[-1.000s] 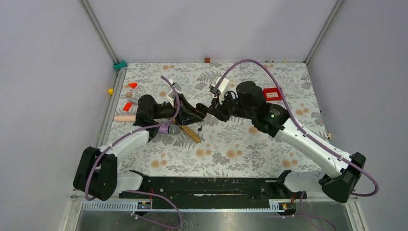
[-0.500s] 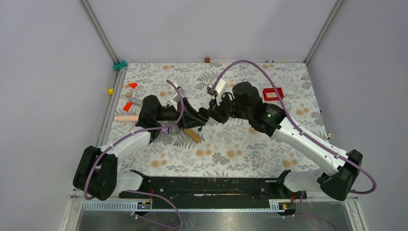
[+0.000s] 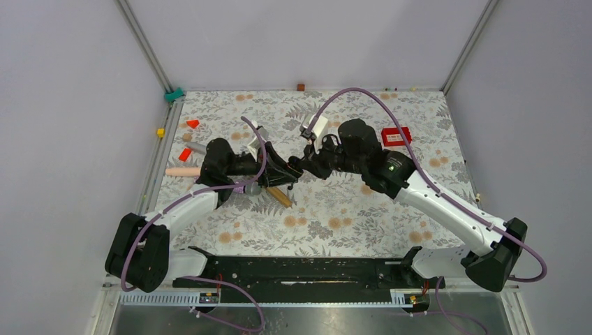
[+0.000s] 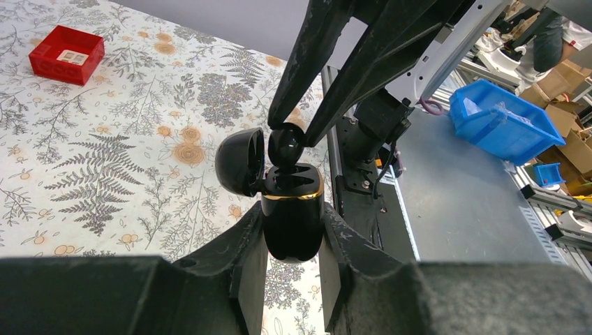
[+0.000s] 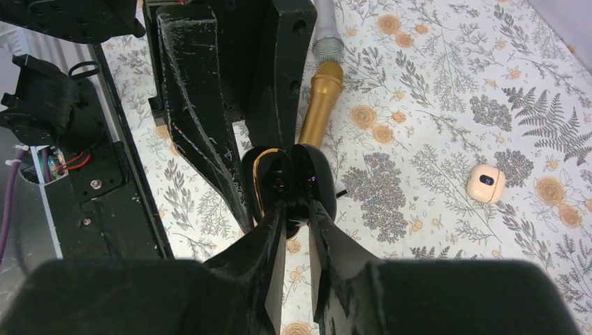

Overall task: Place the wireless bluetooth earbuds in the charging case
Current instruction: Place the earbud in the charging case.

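Spanning between pale grey walls (image 3: 307,42): floral-print worktop (image 3: 335,209). Left gripper (image 4: 293,234) jaws closed on the charging case (image 4: 293,220), mid-worktop, aloft; long axis along the jaws, mouth facing right, lid (image 4: 239,162) swung open. Right gripper (image 5: 294,209) jaws pinch an earbud (image 4: 285,143) at that mouth.

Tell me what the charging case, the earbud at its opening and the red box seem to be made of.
Charging case: likely hard plastic, glossy black, going by the bright reflections; the gold band at its rim looks metallic, perhaps plated. Earbud: glossy black plastic too, with a sharp highlight. Red box: probably matte plastic, evenly coloured, no shine.
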You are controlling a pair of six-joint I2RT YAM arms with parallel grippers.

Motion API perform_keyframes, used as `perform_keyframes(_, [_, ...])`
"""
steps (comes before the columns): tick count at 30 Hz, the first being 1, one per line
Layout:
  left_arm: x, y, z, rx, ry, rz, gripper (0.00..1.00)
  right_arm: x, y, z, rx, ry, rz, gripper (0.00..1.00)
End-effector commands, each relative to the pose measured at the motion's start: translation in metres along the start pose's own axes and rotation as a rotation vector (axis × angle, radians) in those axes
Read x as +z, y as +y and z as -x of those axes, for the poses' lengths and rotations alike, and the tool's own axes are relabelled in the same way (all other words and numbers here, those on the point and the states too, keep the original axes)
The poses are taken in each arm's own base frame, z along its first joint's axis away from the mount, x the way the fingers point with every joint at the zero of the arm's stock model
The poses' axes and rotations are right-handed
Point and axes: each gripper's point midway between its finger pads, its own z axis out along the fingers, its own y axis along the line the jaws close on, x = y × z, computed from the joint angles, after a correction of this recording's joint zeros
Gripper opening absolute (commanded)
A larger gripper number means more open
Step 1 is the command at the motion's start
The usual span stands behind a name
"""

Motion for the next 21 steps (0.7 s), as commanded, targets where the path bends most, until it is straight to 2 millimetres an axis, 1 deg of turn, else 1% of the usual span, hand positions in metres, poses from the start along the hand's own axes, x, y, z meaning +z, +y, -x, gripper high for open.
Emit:
perform_keyframes(1, [0.0,-0.018,0.03,0.154,-0.053,-0.052,0.0,-0.007,-0.003,0.009,-0.014,-0.025,-0.035,0.19])
perform_keyframes(5, [-0.002,-0.022,0.035,0.16,-0.073,-0.065,0.0,-0.009,0.0,0.01,-0.006,-0.031,-0.021,0.19])
perform_keyframes(9, [-0.005,-0.027,0.039,0.173,-0.086,-0.077,0.0,-0.008,-0.002,0.009,-0.005,-0.029,-0.027,0.19])
perform_keyframes(18, [-0.007,-0.034,0.037,0.193,-0.076,-0.102,0.0,-0.005,-0.004,0.007,-0.002,-0.019,-0.036,0.28])
perform_keyframes(21, [-0.007,-0.037,0.037,0.205,-0.075,-0.111,0.0,-0.005,-0.008,0.007,-0.006,-0.016,-0.057,0.29])
